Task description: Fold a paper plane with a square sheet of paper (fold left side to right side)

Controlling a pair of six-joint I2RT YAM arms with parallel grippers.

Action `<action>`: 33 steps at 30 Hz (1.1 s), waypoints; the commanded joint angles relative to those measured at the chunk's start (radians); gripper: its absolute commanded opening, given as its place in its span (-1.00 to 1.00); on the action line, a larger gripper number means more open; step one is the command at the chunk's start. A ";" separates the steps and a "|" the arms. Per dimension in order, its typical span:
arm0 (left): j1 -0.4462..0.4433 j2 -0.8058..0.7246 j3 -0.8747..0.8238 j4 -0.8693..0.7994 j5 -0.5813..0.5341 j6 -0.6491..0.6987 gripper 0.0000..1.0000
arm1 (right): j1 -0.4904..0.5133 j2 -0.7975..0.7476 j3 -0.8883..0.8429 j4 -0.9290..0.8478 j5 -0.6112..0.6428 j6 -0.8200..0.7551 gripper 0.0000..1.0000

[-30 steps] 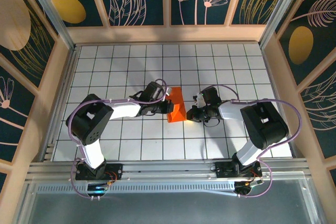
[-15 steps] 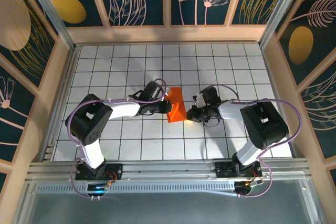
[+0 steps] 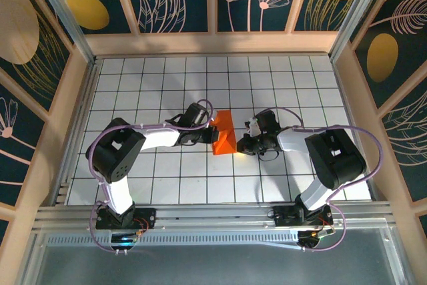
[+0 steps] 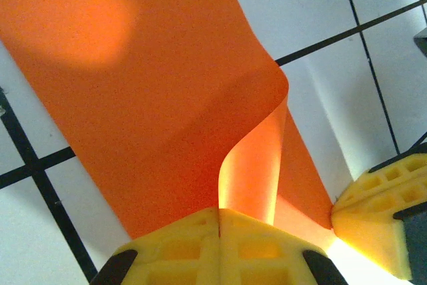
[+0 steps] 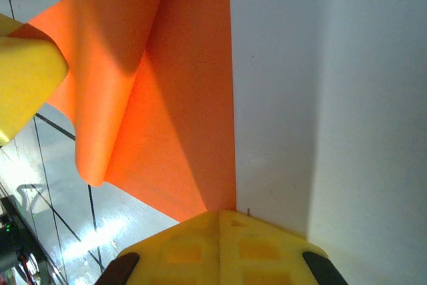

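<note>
2 pincers meet at 1 orange sheet of paper [image 3: 225, 135] in the middle of the white table [image 3: 300, 85]. The paper is a narrow shape, and its long way runs from the far side of the table to the near side.

The left pincer [image 3: 214, 132] is on the left side of the paper. Its yellow fingers [image 4: 177, 251] are squeezed tight on the left edge, and that edge is lifted up in a curl above the flat part.

The right pincer [image 3: 242, 145] is on the right side, by the near corner. It is closed too, with nothing between its fingers that I can see. Its tip sits right at the right edge of the paper. It looks like it is pushing that edge down, but I cannot be sure it touches.

The fold has to go from left to right. So the lifted flap must go across the paper's long line, toward the right pincer. The left arm has the flap, so I think it should carry it over, while the right one stops the paper from sliding
</note>
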 commanded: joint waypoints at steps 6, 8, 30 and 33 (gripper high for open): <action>0.011 0.029 0.022 -0.025 -0.025 0.030 -1.00 | 0.008 0.054 -0.015 -0.079 0.116 -0.027 -1.00; 0.012 0.034 0.052 -0.026 -0.027 0.031 -1.00 | 0.007 0.055 -0.014 -0.079 0.116 -0.025 -1.00; 0.013 0.073 0.057 -0.029 -0.050 0.040 -1.00 | 0.008 0.062 -0.008 -0.077 0.117 -0.027 -1.00; 0.013 0.083 0.058 -0.032 -0.053 0.042 -1.00 | 0.008 0.061 -0.008 -0.076 0.116 -0.027 -1.00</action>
